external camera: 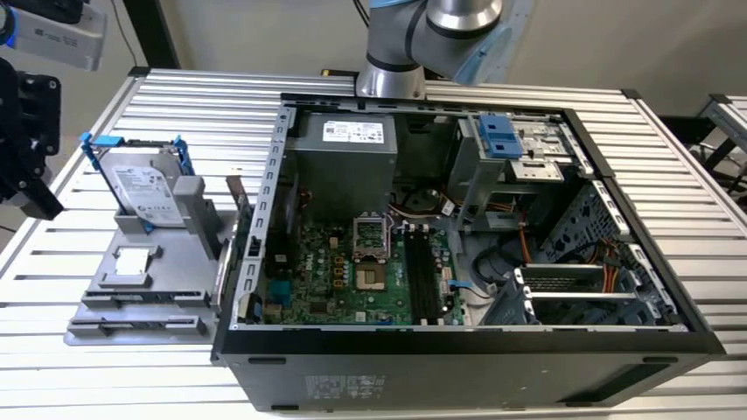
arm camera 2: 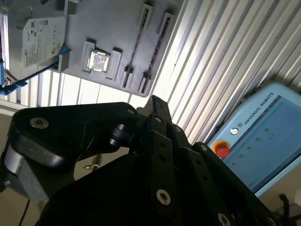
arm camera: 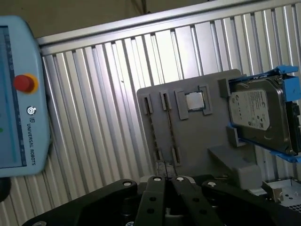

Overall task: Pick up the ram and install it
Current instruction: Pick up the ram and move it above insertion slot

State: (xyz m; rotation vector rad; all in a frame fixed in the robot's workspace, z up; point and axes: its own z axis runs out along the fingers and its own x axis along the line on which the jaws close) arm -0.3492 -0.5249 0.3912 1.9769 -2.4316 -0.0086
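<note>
Off the table's edge on the exterior view's left, I've got the gripper hanging closed and empty. Nothing is pinched in it in either wrist view.

Straight ahead of it in the first wrist view is the ram. It stands on edge in a slot of the gray tray and shows as a thin dark line. The tray sits near that same table edge, just beside the computer case.

My read is that this is the approach to the pick, with no contact yet. A grasp here would call for the jaws parted and squared across that narrow edge (there's little margin on something so thin).

Counting outward:
- one ram I'm sure of, and I can't tell whether the neighbouring slot is filled
- two slots on the tray
- one processor chip
- one hard drive in its blue frame
- one case holding one green motherboard
- one teach pendant beyond the table
</note>
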